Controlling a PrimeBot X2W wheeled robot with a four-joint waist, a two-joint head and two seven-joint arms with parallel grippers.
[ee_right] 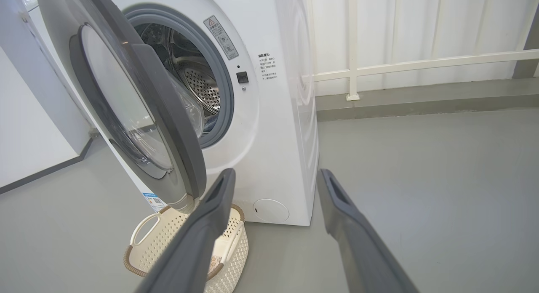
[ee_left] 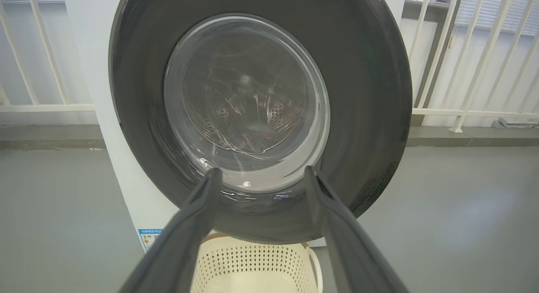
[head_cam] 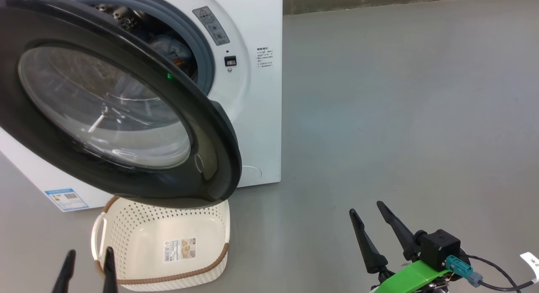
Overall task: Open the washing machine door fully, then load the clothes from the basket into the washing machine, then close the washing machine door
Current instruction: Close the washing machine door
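The glossy black-rimmed round glass door [head_cam: 219, 154] hung ajar over the cream perforated plastic basket [head_cam: 126, 225]; bluish clothes [head_cam: 172, 49] lay inside the white washing machine [head_cam: 261, 116]. Left gripper [head_cam: 89, 251] and right gripper [head_cam: 365, 208] gaped wide, empty.

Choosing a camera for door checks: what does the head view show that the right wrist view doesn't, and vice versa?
Head view: the left tool, open, and the basket's floor in full, bare but for its label. Right wrist view: the white railing beyond the washing machine. Both: the washing machine door part open above the basket, and the right tool, open.
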